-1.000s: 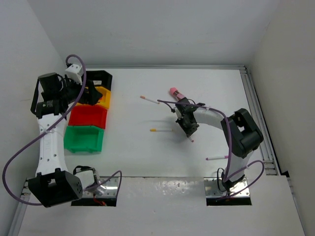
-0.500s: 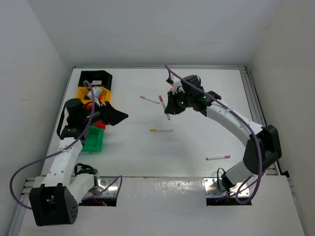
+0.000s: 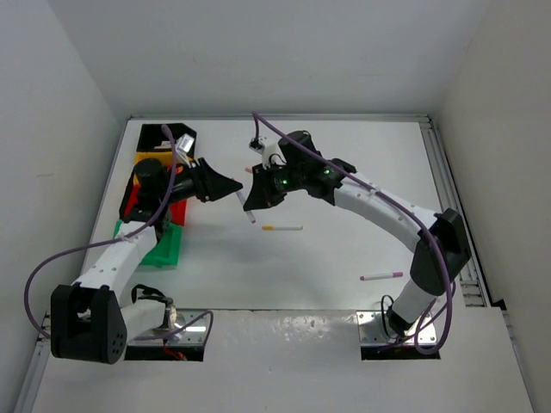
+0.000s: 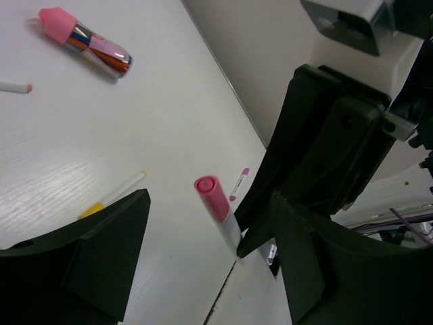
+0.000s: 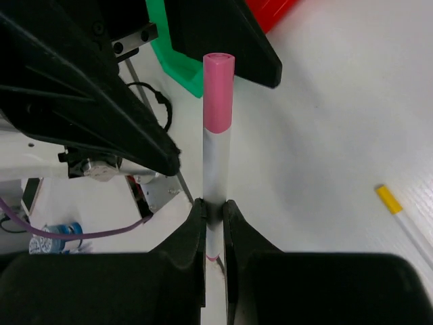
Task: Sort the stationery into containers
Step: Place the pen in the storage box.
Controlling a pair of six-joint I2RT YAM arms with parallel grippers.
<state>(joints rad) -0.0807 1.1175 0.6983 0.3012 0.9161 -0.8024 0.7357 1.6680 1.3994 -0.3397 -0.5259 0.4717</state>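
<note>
My right gripper is shut on a thin white pen with a pink end and holds it in the air left of the table's middle. My left gripper is open. Its two black fingers stand on either side of that pen without touching it. The black, yellow, red and green containers line the left edge, partly behind the left arm. A yellow-ended pen, a pink-ended pen, an orange-ended pen and a pink-capped marker lie on the table.
Purple cables loop over both arms. The right arm arches across the table's middle and hides the marker from above. A metal rail runs along the right edge. White walls close in the back and both sides.
The right gripper has carried the pink-ended pen left across the table. The left arm has swung away from the containers to meet it, and its jaws have narrowed slightly around the pen.
</note>
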